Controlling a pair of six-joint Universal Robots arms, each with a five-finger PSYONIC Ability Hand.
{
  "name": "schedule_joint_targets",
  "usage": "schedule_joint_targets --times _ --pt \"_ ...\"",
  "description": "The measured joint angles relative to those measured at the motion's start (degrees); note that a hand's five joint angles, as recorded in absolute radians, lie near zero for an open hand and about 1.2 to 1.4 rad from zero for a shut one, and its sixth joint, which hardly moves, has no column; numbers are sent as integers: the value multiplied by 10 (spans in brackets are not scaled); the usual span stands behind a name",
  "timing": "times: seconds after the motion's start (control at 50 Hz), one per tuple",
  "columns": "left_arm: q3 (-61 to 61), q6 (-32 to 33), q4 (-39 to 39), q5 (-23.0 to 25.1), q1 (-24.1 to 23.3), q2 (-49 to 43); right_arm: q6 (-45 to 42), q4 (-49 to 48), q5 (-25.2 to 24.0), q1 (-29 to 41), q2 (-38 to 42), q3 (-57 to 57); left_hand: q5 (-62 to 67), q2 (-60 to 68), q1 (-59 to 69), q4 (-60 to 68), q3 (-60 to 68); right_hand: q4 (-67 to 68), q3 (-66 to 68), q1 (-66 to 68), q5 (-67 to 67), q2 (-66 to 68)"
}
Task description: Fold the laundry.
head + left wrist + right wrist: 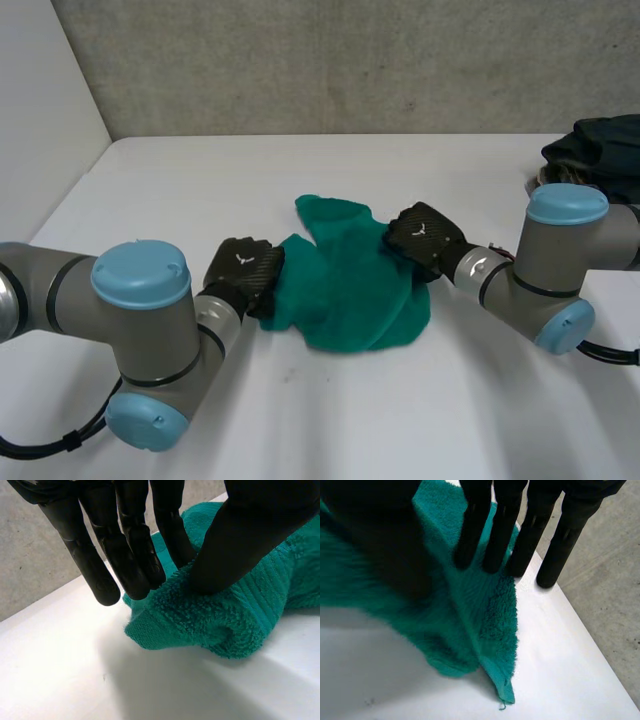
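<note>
A green towel [355,280] lies crumpled in the middle of the white table [300,430]. My left hand [243,272] is at its left edge. In the left wrist view the thumb [240,545] digs into a bunched fold of the towel [225,615] and pinches it against the straight fingers [130,555]. My right hand [425,235] rests on the towel's far right edge. In the right wrist view its fingers [475,530] lie straight over the towel [470,630], the thumb pressed on the cloth beside them. A raised ridge of cloth runs between them, and a corner trails onto the table.
A heap of dark clothes [600,155] lies at the table's far right corner, behind my right arm [545,270]. A grey wall [350,60] closes the back, and a white panel [40,120] stands along the left side.
</note>
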Motion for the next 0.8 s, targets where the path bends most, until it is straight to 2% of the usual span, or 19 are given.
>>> schedule_joint_targets --times 0.04,0.16,0.3,0.42,0.44,0.52,0.58,0.66,0.8 --pt "3 8 0 -1 1 1 0 0 0 1 1 -5 0 0 0 0 0 75 75 49 80 76" --pt "22 28 0 -9 2 31 6 -10 11 2 -36 -8 0 0 0 0 0 95 90 49 82 81" --pt "56 31 0 -14 5 164 43 -4 42 -2 -166 15 0 1 0 0 1 95 90 49 82 81" --pt "72 29 -15 -13 8 261 62 61 55 -9 -288 33 0 1 0 0 1 96 91 49 86 81" --pt "73 28 -23 -12 9 281 64 94 56 -14 -322 36 0 1 0 0 1 96 91 49 86 81" --pt "74 28 -40 -11 10 300 65 183 57 -25 -373 44 0 1 0 0 1 96 91 49 86 81" --pt "74 29 -51 -10 11 291 64 246 56 -30 -388 51 0 1 0 1 1 96 91 49 86 81" --pt "83 32 -59 -8 12 228 62 312 54 -26 -376 68 0 2 0 2 2 96 92 49 86 81" --pt "172 41 -60 -10 13 32 101 316 64 4 -286 85 0 3 0 2 3 98 92 49 86 81"
